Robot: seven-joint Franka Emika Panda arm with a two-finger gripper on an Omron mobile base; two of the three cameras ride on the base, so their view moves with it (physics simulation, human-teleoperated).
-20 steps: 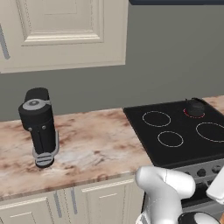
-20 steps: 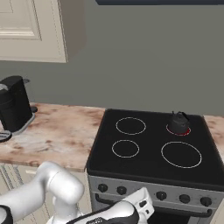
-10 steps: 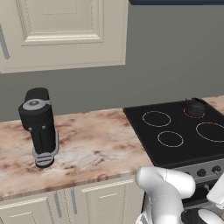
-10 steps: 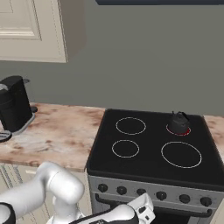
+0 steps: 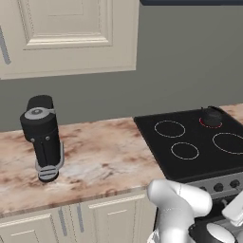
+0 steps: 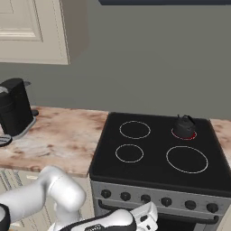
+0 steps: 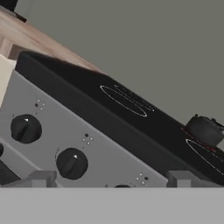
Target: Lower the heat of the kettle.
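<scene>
From the left base view the kettle sits on the back right burner, ringed in red, far from the tall black appliance on the bench. From the right base view the same burner glows under it, above the knob row. In the hand view the tool stands released, fingertips apart before a knob; best to confirm which knob serves that burner, centre on it, then turn gently.

— What do we have carrying everything here?
— We see a black stove top with four burner rings, set beside a marbled brown counter.
— And what sits on them?
— The kettle on the far right ring, which glows red. On the counter, a tall black cylindrical appliance stands well apart from the stove.
</scene>
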